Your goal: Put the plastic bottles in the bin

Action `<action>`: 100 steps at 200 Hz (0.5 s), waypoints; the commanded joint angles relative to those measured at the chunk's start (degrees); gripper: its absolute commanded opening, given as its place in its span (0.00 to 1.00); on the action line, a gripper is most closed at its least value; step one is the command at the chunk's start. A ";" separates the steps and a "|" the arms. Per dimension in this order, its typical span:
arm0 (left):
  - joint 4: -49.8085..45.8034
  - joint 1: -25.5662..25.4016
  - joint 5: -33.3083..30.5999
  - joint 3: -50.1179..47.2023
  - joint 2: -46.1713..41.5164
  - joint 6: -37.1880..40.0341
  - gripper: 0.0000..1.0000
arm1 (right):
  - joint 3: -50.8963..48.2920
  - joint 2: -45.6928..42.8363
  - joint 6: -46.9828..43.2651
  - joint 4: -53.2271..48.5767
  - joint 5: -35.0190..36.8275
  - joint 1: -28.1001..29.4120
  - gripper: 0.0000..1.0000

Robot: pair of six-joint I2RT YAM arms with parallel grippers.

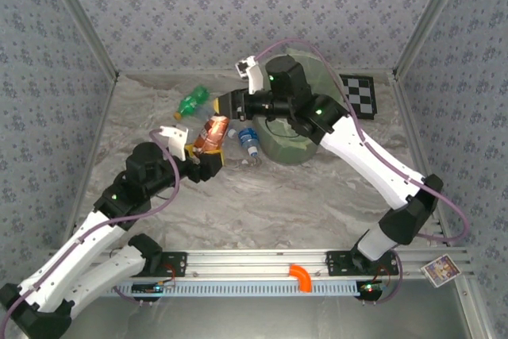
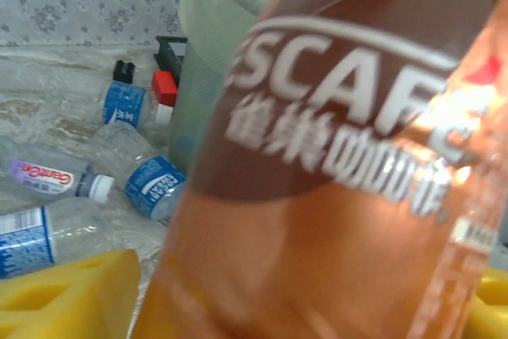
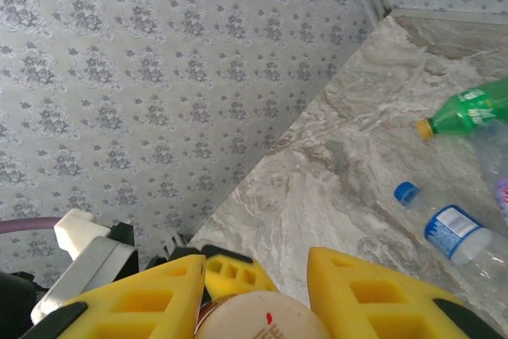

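Left gripper: I see the left gripper (image 1: 210, 155) at the lower end of the red-orange bottle (image 1: 213, 134). On the left wrist camera its yellow fingers (image 2: 63, 295) stand wide apart, one each side of the bottle body. I cannot tell whether they press on it.
Right gripper: the right gripper (image 1: 222, 109) reaches in from the bin side to the bottle's upper end. On the right wrist camera I see its yellow fingers (image 3: 151, 299) closed against the bottle's white cap (image 3: 262, 319), so it has hold of the bottle there.
Red-orange bottle: it lies between my two grippers, tilted, just left of the bin (image 1: 290, 148) and outside it. Close up, its brown label band with white lettering (image 2: 333, 117) is blurred.
Bin: pale green and translucent, it stands on the bench (image 1: 278, 204) towards the back, under the right arm.
Green bottle: it lies on its side (image 1: 190, 103) near the back of the bench, left of the right gripper and apart from the bin.
Blue-labelled bottles: one (image 1: 250, 144) lies touching or just beside the foot of the bin. From the left wrist I count several more (image 2: 155, 184) lying on the bench beside the bin wall.
Blue cap: it sits on the neck of a blue-labelled bottle.
Checkerboard card: it lies flat (image 1: 359, 94) to the right of the bin.
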 commanded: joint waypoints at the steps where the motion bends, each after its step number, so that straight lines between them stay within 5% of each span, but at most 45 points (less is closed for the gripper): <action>1: 0.27 0.02 -1.12 3.49 0.00 -0.83 0.95 | -1.57 -7.03 -0.74 -0.78 2.20 -3.25 0.26; 57: 1.72 -0.03 -4.23 1.88 -0.49 -3.50 1.00 | -7.70 -20.00 -1.77 -0.04 12.42 -16.72 0.23; 100: 1.30 0.03 -5.31 0.49 -1.92 -4.45 1.00 | -6.98 -19.11 -7.63 -0.98 21.42 -21.87 0.23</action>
